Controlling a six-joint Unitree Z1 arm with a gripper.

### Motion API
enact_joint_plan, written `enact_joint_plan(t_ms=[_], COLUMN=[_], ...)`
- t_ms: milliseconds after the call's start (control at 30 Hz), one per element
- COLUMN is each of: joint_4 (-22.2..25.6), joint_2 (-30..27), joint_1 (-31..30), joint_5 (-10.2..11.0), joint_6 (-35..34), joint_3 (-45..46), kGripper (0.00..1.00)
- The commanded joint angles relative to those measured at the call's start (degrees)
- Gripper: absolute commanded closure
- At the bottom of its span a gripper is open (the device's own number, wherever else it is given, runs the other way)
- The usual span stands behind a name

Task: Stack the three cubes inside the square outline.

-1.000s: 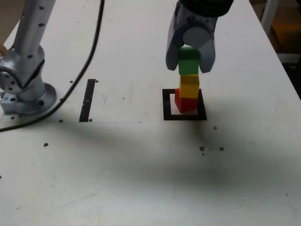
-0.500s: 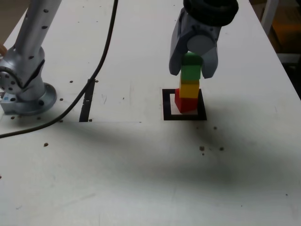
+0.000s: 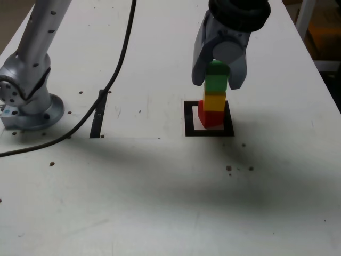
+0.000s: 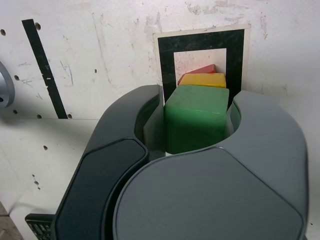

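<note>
Standing one on another, the three cubes form a column inside the square outline (image 3: 209, 118): the red cube (image 3: 211, 117) at the bottom on the white centre, the yellow cube (image 3: 214, 101) on it, and the green cube (image 3: 216, 81) on top. The gripper (image 3: 218, 77) hangs directly over the column with its fingers (image 3: 198, 66) reaching down on either side of the green cube, presumably because a straight-down approach lets the top block settle squarely without nudging the two below. In the wrist view the green cube (image 4: 196, 117) fills the space between the dark fingers (image 4: 150, 125), and their inner faces look to be against its sides, so the fingers appear clamped on it; whether that grip is firm or just loosening cannot be told. From the same view the yellow cube (image 4: 202, 79) and a corner of the red cube (image 4: 205, 69) peek out beyond the green one, slightly offset, which suggests the column is not perfectly plumb. The stack sits toward the near side of the outline (image 4: 200, 40) rather than centred. Judged from this, the stacking looks nearly done, with release and a clean vertical retreat the delicate part, since any sideways drag could topple the column. A thin black tape strip (image 3: 99, 113), the arm's base (image 3: 29, 104) and a black cable (image 3: 114, 69) lie well apart from the stack on the white surface (image 3: 160, 202).
</note>
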Motion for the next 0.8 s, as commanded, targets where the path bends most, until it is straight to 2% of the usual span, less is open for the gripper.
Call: enact_joint_plan(t_ms=[0, 100, 200, 467, 533, 767], joint_4=[1.2, 1.2, 1.2, 1.2, 1.2, 1.2], joint_2=[0.3, 0.4, 0.4, -0.2, -0.5, -3.9], joint_1=[0.2, 0.2, 0.2, 0.2, 0.2, 0.2], joint_5=[0.0, -0.2, -0.4, -1.6, -1.6, -0.9], joint_6=[0.0, 0.0, 0.0, 0.2, 0.2, 0.0], joint_3=[-0.2, -0.2, -0.1, 0.7, 0.9, 2.2], kGripper=[0.61, 0.59, 0.52, 0.12, 0.05, 0.01])
